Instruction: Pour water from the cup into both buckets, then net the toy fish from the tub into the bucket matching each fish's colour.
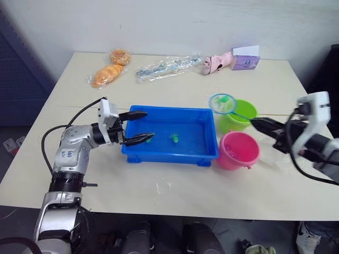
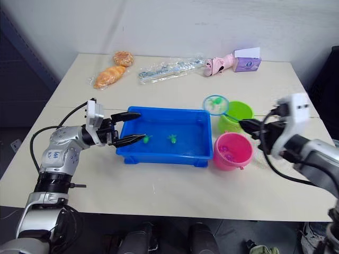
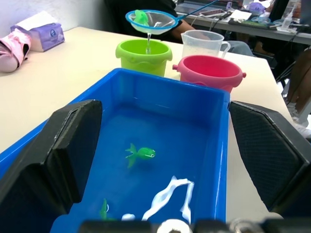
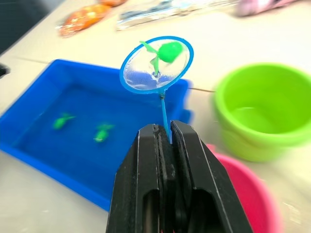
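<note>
The blue tub sits mid-table with two green toy fish in its water. My left gripper is open, both fingers above the tub's left end. My right gripper is shut on the thin handle of the net, which carries a green fish. The net hoop hangs between the tub's far right corner and the green bucket. The pink bucket stands just in front of the green one. The clear cup stands behind the pink bucket in the left wrist view.
At the back of the table lie bagged bread, a clear plastic packet, a pink toy and a purple box. Bare tabletop runs in front of the tub to the near edge.
</note>
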Motion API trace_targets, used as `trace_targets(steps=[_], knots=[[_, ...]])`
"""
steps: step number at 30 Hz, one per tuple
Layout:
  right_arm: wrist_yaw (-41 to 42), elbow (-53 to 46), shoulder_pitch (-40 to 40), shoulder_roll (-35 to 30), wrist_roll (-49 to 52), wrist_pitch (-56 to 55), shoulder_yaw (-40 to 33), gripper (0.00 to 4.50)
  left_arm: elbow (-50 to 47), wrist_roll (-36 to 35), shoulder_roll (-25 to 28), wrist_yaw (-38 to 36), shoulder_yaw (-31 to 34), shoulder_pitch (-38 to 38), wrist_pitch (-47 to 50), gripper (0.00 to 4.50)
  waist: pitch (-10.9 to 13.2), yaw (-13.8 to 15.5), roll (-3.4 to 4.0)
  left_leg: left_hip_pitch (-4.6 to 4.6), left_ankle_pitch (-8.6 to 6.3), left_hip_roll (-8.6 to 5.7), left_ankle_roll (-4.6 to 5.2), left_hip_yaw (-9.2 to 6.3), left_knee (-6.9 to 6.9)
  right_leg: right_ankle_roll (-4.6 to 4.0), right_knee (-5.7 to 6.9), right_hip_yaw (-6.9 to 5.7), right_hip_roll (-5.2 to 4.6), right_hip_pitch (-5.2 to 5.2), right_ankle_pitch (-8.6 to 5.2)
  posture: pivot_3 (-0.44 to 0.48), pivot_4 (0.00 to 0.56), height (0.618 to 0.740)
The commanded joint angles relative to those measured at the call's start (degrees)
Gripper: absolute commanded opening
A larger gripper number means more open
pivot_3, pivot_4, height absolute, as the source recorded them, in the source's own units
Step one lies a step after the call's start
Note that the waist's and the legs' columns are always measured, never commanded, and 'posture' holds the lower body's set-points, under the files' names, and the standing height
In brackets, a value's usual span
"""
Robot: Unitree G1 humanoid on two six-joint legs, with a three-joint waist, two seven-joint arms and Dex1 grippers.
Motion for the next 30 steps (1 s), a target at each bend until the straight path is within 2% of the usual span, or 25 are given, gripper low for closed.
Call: trace_targets(steps=[1, 5, 11, 25, 30], knots=[[1.79, 0.12, 2.27, -3.55, -2.38, -2.12, -4.86, 0.00, 1.58, 0.50, -0.67, -1.54, -0.57, -1.88, -1.87, 4.46, 0.00, -0.08, 0.00, 0.01, 0.00, -0.01, 0.00, 0.01, 0.00, 0.00, 0.00, 0.01, 0.00, 0.00, 0.00, 0.000, 0.150, 0.740], [6.42, 3.20, 4.49, -10.00, -14.91, -6.62, 0.26, 0.00, 4.53, 1.38, -1.98, -2.59, -1.41, -3.42, -3.91, 4.46, 0.00, -0.23, 0.00, 0.06, 0.01, -0.01, -0.01, 0.11, 0.00, 0.01, 0.00, 0.05, 0.03, 0.01, 0.00, 0.000, 0.150, 0.740], [11.23, 5.32, 4.55, -13.41, -29.08, -14.80, 9.11, 0.00, 6.20, 1.71, -3.28, -2.88, -1.61, -3.90, -5.50, 4.46, 0.00, -0.11, 0.00, 0.13, 0.04, 0.00, -0.05, 0.16, -0.06, 0.02, 0.03, 0.12, 0.05, -0.01, 0.00, 0.000, 0.150, 0.740], [16.31, 6.68, 5.00, -13.10, -55.09, -32.22, 20.04, 0.00, 1.94, 0.91, -4.75, -1.51, -1.99, -2.35, -3.45, 4.46, 0.00, -0.04, 0.00, 0.14, 0.09, -0.01, -0.13, 0.16, -0.06, 0.03, 0.04, 0.10, 0.04, 0.00, 0.01, 0.000, 0.150, 0.740], [18.29, 10.29, 6.35, -14.73, -66.72, -42.81, 23.92, 0.00, 0.66, 0.85, -5.11, -1.29, -2.08, -2.06, -2.43, 4.46, 0.00, -0.01, 0.00, 0.17, 0.10, -0.01, -0.16, 0.17, -0.06, 0.03, 0.05, 0.11, 0.05, 0.01, 0.01, 0.000, 0.150, 0.740]])
